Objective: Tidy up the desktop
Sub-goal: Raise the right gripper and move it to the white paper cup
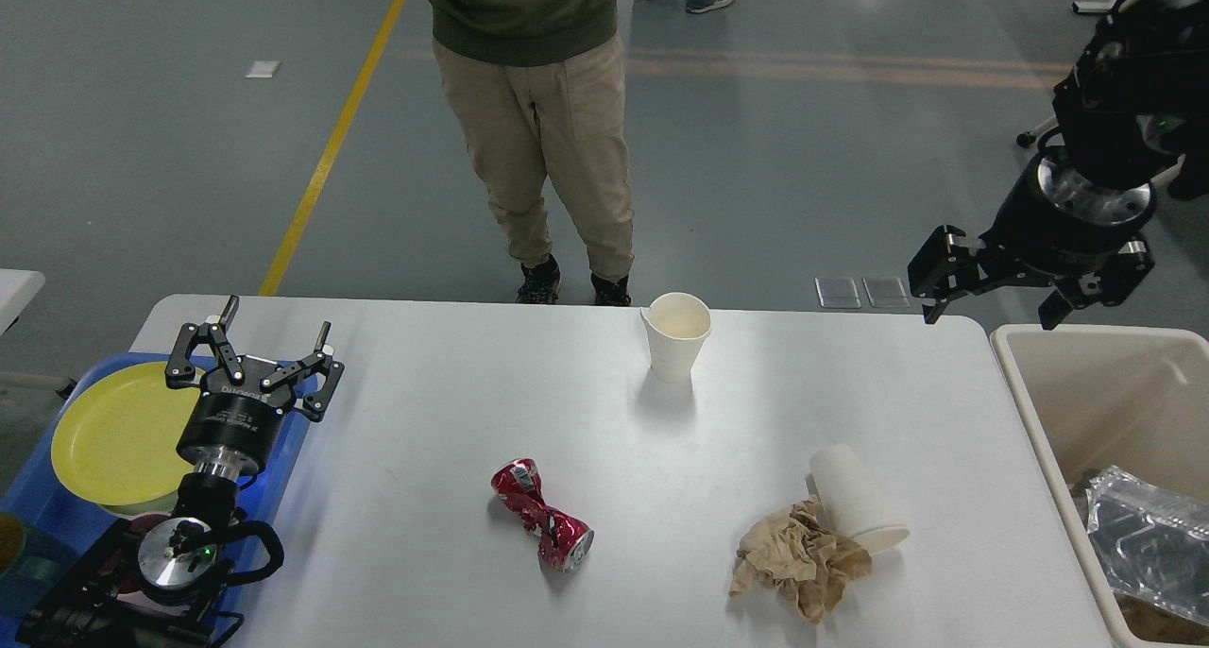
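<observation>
The white desktop (453, 421) holds a crushed red can (541, 514) at front centre, an upright white paper cup (676, 334) at the far edge, a white cup lying on its side (855, 505) and crumpled brown paper (801, 557) touching it. My left gripper (274, 332) is open and empty above the desktop's left edge. My right gripper (994, 315) is open and empty, raised above the far right corner next to the beige bin (1039, 421).
A blue tray (38, 497) at the left holds a yellow plate (113, 435). The beige bin holds a clear plastic wrapper (1148, 535). A person (534, 110) stands at the desktop's far edge. A chair base is at the far right.
</observation>
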